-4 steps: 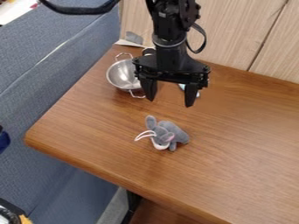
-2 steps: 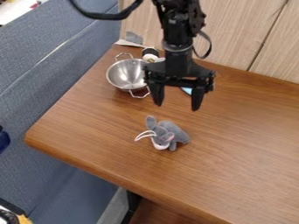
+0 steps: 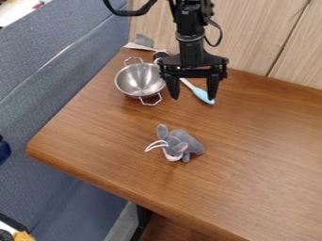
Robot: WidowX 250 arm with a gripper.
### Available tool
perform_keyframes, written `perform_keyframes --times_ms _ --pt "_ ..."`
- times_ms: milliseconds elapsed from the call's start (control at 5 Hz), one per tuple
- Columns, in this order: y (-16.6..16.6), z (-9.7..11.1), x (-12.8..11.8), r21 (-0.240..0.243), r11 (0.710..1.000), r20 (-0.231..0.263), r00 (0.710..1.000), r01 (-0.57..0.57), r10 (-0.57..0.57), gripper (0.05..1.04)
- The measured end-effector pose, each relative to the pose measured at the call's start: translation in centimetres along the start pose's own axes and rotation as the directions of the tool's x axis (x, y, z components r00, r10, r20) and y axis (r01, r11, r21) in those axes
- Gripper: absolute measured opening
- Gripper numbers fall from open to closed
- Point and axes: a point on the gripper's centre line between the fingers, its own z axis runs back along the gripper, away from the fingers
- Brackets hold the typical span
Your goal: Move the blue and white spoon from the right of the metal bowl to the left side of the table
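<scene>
Steel shines beside my gripper point(image 3: 194, 97): a two-handled bowl point(image 3: 139, 80) sits near the back-left corner of the wooden surface point(image 3: 94, 136). I have the jaws spread wide with nothing between them, hanging over the back part of the surface. A utensil point(image 3: 203, 95) with a pale blue end lies behind them, its lighter handle running toward the back edge, partly hidden from me. Just behind the bowl, near that same edge, I see a dark-topped object point(image 3: 159, 55), partly covered by the gripper. A grey plush animal point(image 3: 182, 141) with white cords lies well apart from the jaws, toward the front edge.
</scene>
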Motion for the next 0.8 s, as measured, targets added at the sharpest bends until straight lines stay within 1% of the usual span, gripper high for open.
perform_keyframes --times_ms 200,400,600,800 --pt "-0.5 -1.3 2.9 0.029 0.997 0.033 0.997 -0.076 0.075 0.999" --pt "-1.1 -2.3 3.7 0.032 0.977 0.07 0.976 -0.21 0.207 0.999" --pt "-0.8 -4.1 4.0 0.055 0.964 0.07 0.964 -0.261 0.257 0.999" --pt "-1.9 -5.1 4.2 0.071 0.963 0.053 0.965 -0.261 0.258 0.999"
